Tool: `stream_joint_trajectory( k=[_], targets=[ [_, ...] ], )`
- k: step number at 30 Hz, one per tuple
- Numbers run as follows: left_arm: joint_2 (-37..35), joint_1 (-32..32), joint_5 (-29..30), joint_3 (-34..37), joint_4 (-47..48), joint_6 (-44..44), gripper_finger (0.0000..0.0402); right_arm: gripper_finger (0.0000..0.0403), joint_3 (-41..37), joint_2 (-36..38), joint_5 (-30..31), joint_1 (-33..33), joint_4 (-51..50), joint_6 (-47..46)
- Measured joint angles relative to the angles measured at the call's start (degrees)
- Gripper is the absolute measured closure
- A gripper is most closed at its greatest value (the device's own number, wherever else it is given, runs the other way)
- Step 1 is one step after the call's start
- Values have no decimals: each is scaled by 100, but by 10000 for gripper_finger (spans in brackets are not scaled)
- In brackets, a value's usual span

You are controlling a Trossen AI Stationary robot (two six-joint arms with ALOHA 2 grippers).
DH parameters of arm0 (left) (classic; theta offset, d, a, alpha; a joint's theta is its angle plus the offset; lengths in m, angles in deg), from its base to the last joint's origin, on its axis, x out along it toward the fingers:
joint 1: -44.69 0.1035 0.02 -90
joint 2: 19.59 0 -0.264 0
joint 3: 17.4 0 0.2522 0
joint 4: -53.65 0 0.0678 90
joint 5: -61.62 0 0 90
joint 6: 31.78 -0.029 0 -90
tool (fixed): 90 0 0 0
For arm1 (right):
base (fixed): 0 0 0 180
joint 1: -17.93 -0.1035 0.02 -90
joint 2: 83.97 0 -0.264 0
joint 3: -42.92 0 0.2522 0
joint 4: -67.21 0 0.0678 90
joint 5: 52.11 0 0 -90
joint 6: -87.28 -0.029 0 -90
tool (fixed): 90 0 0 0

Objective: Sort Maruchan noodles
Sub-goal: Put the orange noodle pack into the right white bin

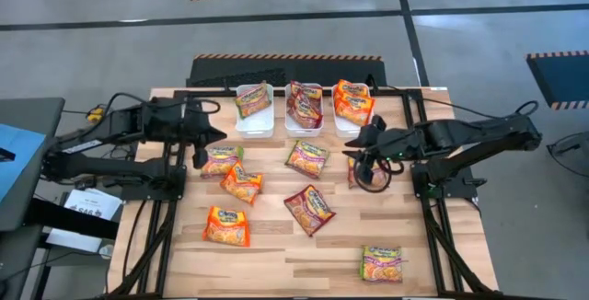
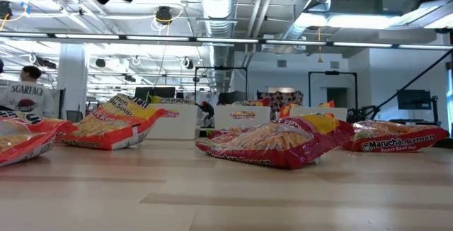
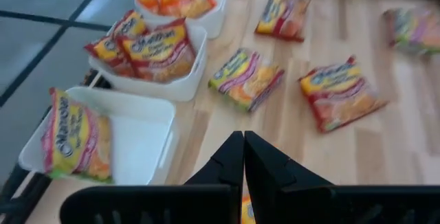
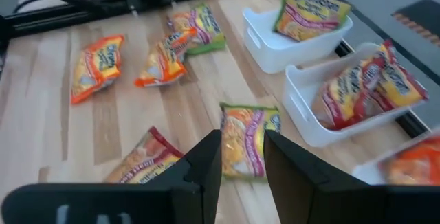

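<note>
Packets (image 1: pixel 307 210) of noodles lie scattered over the table (image 1: pixel 304 263) — more sit in three white bins (image 1: pixel 254 123) at its far edge. The high view shows the right gripper (image 1: pixel 373 173) over a packet; whether it grips, I cannot tell. The left gripper (image 3: pixel 243 145), clenched empty, hangs near the left bin.

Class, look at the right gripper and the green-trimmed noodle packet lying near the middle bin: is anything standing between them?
Nothing visible does. The right gripper, fingers apart, hovers above another packet, and the green-trimmed packet lies straight ahead between its fingers. The maroon packet lies off to one side.
</note>
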Motion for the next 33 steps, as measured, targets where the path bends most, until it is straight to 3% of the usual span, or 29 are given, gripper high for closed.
stream_joint_trajectory(
  k=[7,13,22,27,33],
  targets=[
    [142,39,195,397,12,-50,394,269,-233,-15,-3,16,442,158],
    [566,38,195,451,-35,-79,354,269,-232,165,-47,16,561,179],
    [906,44,285,451,-433,908,293,268,-232,209,-52,14,677,175],
    [919,41,123,451,-834,1383,290,268,-233,89,-66,14,635,175],
    [942,44,162,449,-910,1150,290,268,-247,-39,-70,14,559,173]
  ],
)
